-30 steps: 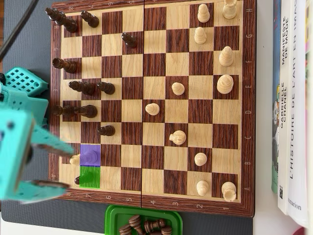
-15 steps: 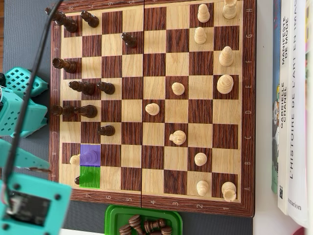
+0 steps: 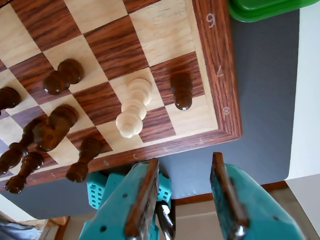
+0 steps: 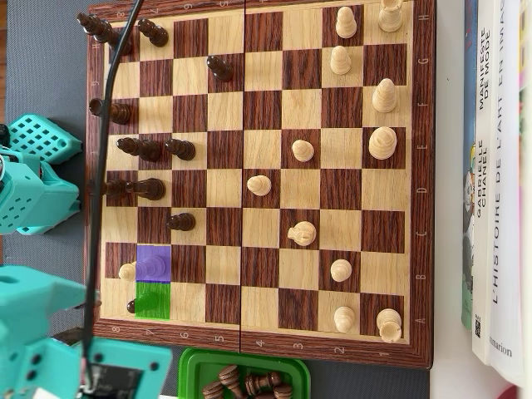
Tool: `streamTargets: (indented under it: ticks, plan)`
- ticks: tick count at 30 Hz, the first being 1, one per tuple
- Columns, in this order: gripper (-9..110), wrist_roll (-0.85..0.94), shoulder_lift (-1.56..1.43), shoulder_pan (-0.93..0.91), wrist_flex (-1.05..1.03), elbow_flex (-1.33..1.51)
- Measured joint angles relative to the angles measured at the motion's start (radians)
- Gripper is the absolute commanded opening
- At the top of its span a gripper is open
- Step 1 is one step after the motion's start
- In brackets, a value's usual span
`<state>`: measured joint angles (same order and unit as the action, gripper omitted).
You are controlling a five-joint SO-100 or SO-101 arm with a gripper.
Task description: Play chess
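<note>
Where dark captured pieces (image 4: 245,383) lie, green tray (image 4: 193,366)

arm (image 4: 50,349): swung from the board's left edge to its lower-left corner | black cable (image 4: 104,166): now crosses left files

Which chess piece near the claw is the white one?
The pale queen near the board's corner. The pieces around it are all dark brown, like the pawn right beside it.
</note>
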<state>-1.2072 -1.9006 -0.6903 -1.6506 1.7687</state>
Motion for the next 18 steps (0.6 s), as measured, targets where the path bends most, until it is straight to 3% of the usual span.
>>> streamTargets:
  ticks: [18]
  plan:
    - [15,0.0,0.169,-0.005,0.08,-0.006]
